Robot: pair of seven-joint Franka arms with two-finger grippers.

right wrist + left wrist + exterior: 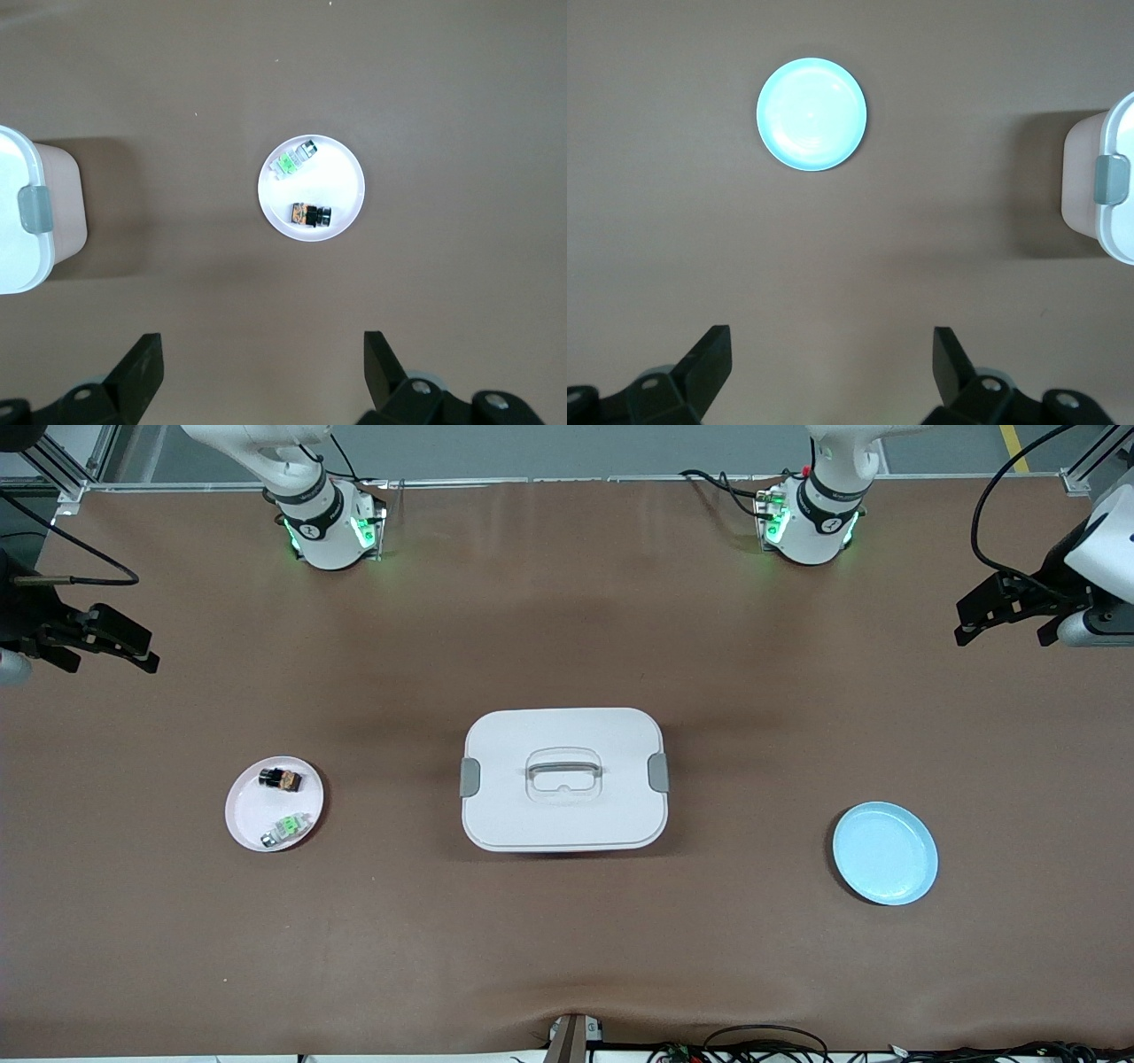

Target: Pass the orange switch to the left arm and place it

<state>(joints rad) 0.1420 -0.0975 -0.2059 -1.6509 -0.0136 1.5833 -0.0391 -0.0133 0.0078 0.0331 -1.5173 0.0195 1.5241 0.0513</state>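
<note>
Front view: the orange switch (281, 779) lies on the pink plate (244, 815), toward the right arm's end of the worktop, w/ a green-and-white component (285, 830) nearer the camera. The box (564, 779) stands in the middle, the blue plate (884, 853) toward the left arm's end. Right end effector (106, 638) hangs released, so the right arm is clearly the nearer one. Left end effector (1005, 607) waits, also released.

Left wrist view: only blue plate and box corner, no switch.

Right wrist view: the switch's long axis runs approx. parallel to the line between the fingertips (142, 367); it lies ahead of them, apart.
</note>
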